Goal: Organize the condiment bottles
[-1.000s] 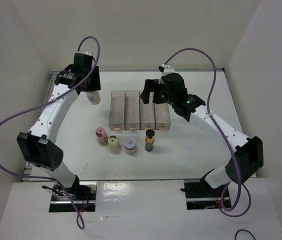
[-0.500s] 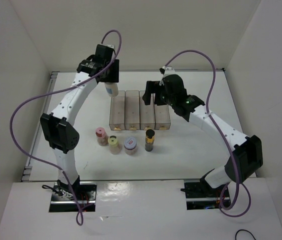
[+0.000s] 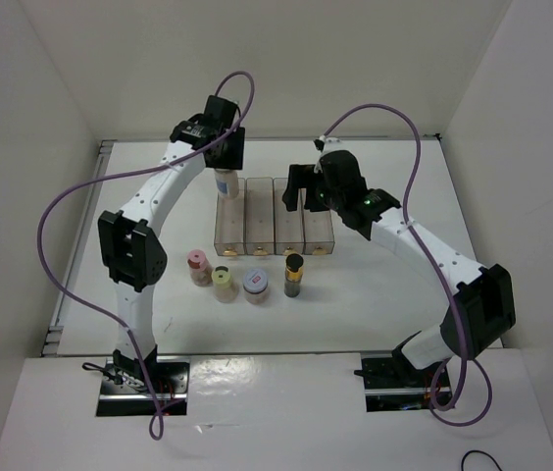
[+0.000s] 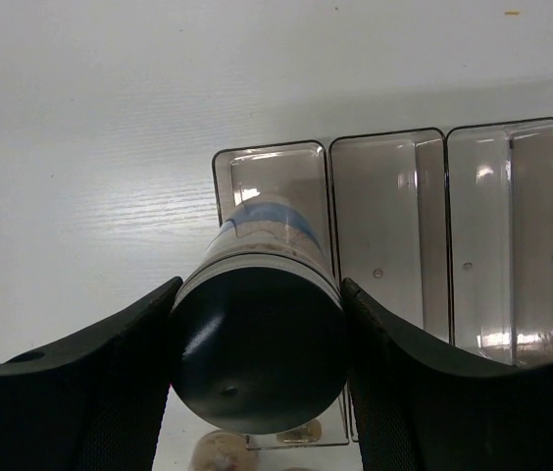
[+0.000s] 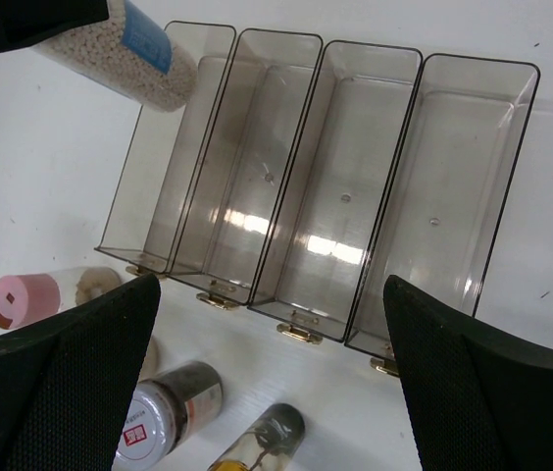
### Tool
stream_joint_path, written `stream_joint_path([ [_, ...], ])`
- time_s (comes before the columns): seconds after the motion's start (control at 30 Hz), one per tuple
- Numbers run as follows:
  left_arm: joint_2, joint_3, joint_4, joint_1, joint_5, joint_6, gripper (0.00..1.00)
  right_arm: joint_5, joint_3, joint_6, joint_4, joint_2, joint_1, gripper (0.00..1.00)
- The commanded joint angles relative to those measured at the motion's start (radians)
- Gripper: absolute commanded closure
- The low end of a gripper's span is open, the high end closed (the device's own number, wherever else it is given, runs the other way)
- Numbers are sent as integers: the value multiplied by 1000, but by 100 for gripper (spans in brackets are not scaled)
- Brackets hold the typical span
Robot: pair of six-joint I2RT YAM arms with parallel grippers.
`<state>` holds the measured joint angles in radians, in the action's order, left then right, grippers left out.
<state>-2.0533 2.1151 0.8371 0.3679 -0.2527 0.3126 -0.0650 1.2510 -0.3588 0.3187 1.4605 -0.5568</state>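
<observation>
Left gripper (image 4: 259, 294) clamps tall white granule-filled bottle (image 5: 125, 51) over leftmost compartment of clear plastic rack (image 5: 482, 61). Right gripper (image 5: 272, 283) spread wide.

A clear, smoky four-compartment rack (image 3: 274, 218) sits on the white table (image 3: 384, 294), nearer its far edge, compartments side by side.

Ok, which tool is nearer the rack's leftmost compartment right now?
Left. The left tool holds the white bottle just above the far end of the leftmost compartment. The right tool hovers open over the right-hand compartments of the rack, further off.
</observation>
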Motion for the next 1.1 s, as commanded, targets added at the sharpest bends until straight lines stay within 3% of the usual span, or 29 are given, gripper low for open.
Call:
stream_joint_path([
  [0.0,5,17,-82,-3,-4,-12,66,2,2,-5,-10,3,11,1],
  [0.8,-54,-79,-190,-32,58,26,65,11,2,4,8,40,11,1],
  [1.07,-73,-89,-190,-32,67,26,47,20,11,4,8,49,11,1],
])
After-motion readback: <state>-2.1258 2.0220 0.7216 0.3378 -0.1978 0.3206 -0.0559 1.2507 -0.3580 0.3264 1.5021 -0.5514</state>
